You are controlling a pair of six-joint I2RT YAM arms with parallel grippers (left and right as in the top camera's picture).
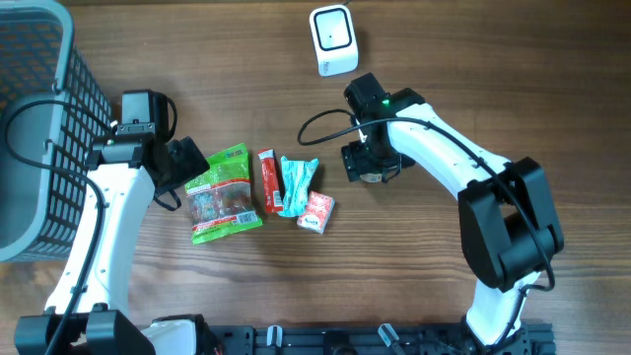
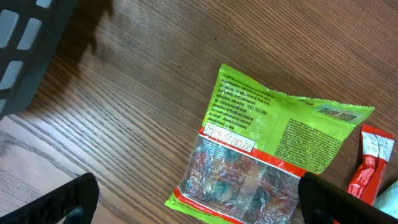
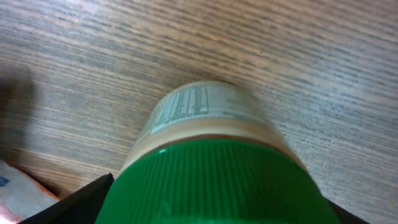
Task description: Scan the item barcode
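A jar with a pale label and a ribbed green lid stands on the wooden table. My right gripper is over it, one dark finger on each side of the lid; whether they press on it does not show. From overhead the right gripper covers most of the jar. The white barcode scanner sits at the back of the table. My left gripper is open above the left edge of a green snack bag, holding nothing.
A red stick pack, a teal packet and a small red-and-white packet lie to the right of the green bag. A grey mesh basket stands at the left edge.
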